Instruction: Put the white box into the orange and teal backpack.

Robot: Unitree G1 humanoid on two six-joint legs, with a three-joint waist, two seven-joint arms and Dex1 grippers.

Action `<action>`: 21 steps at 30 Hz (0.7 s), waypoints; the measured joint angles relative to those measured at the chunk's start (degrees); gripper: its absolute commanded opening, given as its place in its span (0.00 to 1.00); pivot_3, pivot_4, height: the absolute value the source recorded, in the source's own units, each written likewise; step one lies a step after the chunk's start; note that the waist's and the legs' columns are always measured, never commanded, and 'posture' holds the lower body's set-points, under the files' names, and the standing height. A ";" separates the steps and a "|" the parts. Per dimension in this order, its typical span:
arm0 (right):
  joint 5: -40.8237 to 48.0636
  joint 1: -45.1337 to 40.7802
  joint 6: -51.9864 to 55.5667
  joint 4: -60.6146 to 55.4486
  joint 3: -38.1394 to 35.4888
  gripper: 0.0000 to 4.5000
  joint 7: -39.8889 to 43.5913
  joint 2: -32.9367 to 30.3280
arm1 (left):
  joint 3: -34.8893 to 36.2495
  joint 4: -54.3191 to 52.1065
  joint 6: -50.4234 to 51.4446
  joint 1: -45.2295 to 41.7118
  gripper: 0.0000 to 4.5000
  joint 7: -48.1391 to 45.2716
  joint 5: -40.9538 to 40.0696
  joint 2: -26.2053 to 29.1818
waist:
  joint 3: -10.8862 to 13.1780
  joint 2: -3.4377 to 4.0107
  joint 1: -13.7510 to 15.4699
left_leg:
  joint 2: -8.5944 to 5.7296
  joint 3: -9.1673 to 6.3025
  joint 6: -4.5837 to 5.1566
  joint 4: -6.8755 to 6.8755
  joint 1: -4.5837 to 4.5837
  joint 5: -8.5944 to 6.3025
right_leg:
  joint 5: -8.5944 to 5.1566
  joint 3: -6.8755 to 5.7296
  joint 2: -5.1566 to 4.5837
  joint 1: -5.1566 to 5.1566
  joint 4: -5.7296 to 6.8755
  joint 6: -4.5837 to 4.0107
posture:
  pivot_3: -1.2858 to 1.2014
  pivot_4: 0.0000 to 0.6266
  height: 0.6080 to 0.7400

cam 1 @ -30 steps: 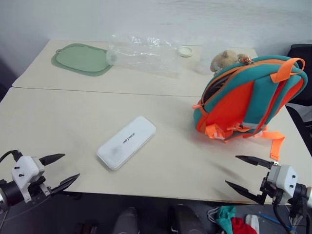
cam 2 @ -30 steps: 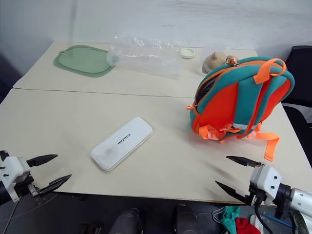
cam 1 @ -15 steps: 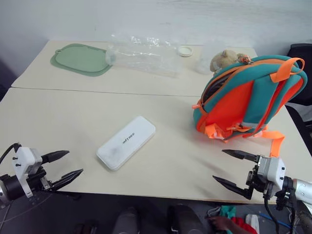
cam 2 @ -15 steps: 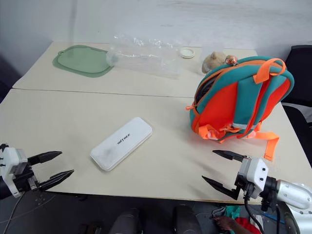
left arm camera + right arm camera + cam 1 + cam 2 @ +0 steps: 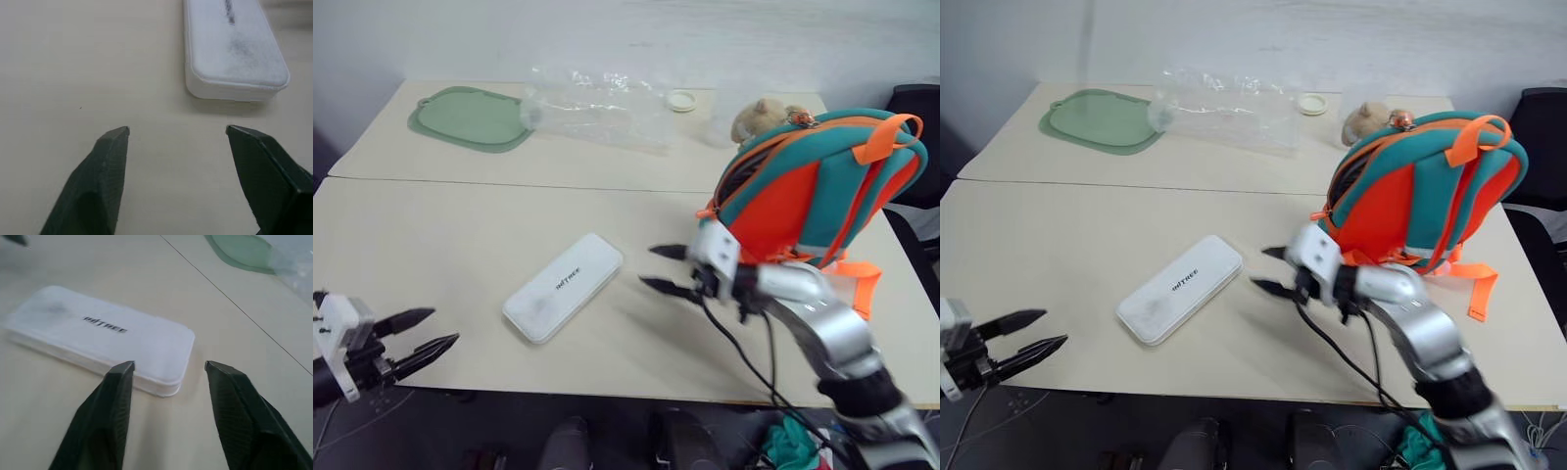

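Since the earlier frames the right arm had swung in from the near right table edge to mid-table; the left arm had barely shifted and its fingers had narrowed a little.

Left to right: left gripper (image 5: 419,330) hung at the near left edge of the table (image 5: 431,235), fingers apart with nothing between them, pointing toward the white box (image 5: 564,299). The box lay flat on the near half of the table, well apart from that gripper, long axis running from near-left to far-right. Right gripper (image 5: 662,267) sat just beside the box's far-right short end, fingers part-open and empty, aimed at the long side near that end; in the right wrist view the rounded corner (image 5: 166,352) lay just ahead of the fingertips. Orange and teal backpack (image 5: 818,186) stood upright at the right, zip gaping along its top left edge, a tan plush toy (image 5: 759,117) behind it.

Judgement: the right arm was the nearer, but facing the box's long side near its far-right end, so a grip across the narrow width still needed a turn of the gripper
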 measured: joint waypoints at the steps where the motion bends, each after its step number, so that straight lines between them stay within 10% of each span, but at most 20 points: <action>1: -2.50 -1.49 0.17 2.16 1.02 0.29 -2.32 1.08 | -0.65 -0.14 0.66 0.82 0.49 1.20 0.83 -1.03 | 0.00 0.00 -0.20 | -0.01 0.00 0.00 -0.01 0.00 0.00 | 0.00 0.00 0.00 0.00 -0.01 0.00 | 0.52 0.24 1.00; 5: -10.36 -5.69 0.20 12.94 3.74 0.03 -9.38 6.07 | -3.97 -2.60 3.14 2.89 0.26 6.15 2.62 -5.22 | -0.04 -0.07 0.05 | -0.05 -0.01 0.03 0.04 -0.04 0.00 | 0.01 -0.02 -0.05 0.02 0.02 0.01 | 0.52 0.24 1.00; 9: -14.10 -8.62 -1.63 22.29 5.74 0.00 -12.47 11.60 | -6.93 -6.56 5.50 1.25 0.00 10.38 2.56 -7.99 | -0.03 -0.05 0.02 | -0.04 0.00 0.03 0.02 0.02 0.02 | 0.01 -0.02 -0.02 0.02 0.13 0.02 | 0.52 0.24 1.00; 21: -15.17 -14.56 -17.96 43.83 6.02 0.00 -4.84 19.55 | -15.15 -12.66 16.23 -7.34 0.00 19.38 1.19 -10.16 | -0.04 -0.01 -0.37 | -0.07 0.01 0.01 0.04 0.10 0.12 | 0.03 -0.02 0.00 0.07 0.28 0.05 | 0.52 0.24 1.00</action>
